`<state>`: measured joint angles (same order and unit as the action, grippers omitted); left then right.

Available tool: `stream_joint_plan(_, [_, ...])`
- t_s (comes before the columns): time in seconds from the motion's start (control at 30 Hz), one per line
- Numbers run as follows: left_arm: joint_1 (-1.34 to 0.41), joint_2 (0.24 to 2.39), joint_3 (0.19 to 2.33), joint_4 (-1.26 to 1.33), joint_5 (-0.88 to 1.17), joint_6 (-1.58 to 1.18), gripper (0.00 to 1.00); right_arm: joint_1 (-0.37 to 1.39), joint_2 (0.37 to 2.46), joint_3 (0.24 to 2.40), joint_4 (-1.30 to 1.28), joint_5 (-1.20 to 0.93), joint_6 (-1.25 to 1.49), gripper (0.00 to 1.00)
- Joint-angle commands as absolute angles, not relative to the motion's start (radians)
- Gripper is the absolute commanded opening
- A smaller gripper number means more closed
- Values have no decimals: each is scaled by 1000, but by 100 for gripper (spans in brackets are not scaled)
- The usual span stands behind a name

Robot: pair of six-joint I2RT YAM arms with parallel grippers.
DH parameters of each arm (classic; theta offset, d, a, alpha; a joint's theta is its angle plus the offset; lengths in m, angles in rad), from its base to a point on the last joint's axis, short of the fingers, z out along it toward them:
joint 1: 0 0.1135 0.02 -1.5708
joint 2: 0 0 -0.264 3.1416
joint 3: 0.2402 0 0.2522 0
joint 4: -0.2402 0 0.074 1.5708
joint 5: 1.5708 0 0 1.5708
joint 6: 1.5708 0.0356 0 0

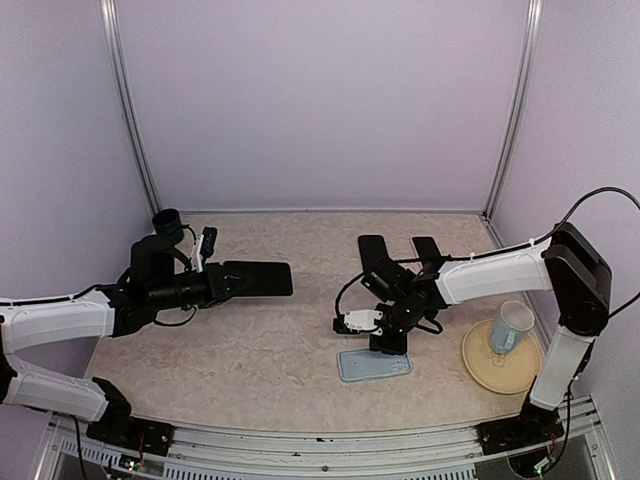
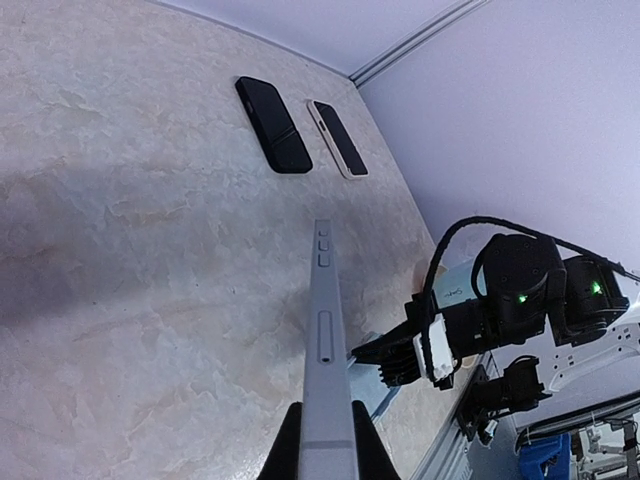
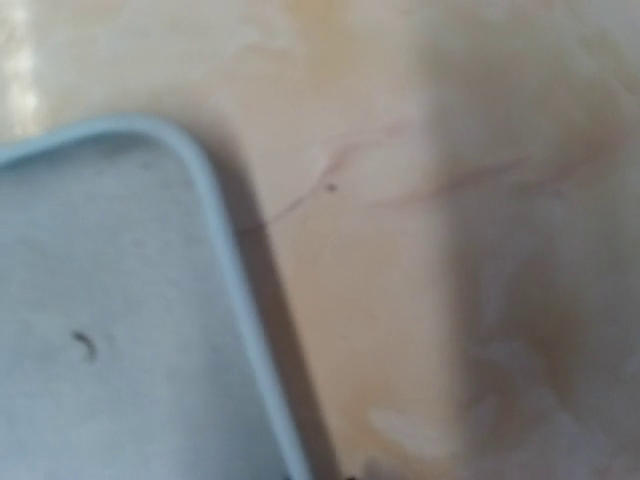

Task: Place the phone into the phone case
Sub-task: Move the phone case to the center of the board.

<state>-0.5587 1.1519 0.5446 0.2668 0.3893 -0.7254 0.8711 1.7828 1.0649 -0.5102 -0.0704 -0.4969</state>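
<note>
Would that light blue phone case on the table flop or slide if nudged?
Probably light: the phone case is a thin, empty shell. Its rounded, soft-looking rim suggests it may flex. Lying flat on the smooth table, it would likely slide rather than tip.

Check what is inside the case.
The case shows bare inside, bar a small dark speck; the phone is not in it. The right gripper covers its far edge in the top view.
</note>
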Motion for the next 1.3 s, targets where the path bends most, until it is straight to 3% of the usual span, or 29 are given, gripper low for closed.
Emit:
stream_joint_plan(0.0, [-545, 1138, 560, 318, 399, -721, 0, 857, 1808, 1100, -544, -146, -495, 0])
stream_joint_plan(0.47, [-541, 1127, 520, 368, 402, -745, 0, 851, 1778, 1206, -456, -134, -458, 0])
stream_joint_plan(0.87, [-541, 1054, 491, 322, 356, -747, 0, 832, 2041, 1545, -524, -121, -442, 0])
stream_joint_plan(1.27, [-528, 964, 456, 230, 212, -771, 0, 831, 2190, 1685, -528, -134, -443, 0])
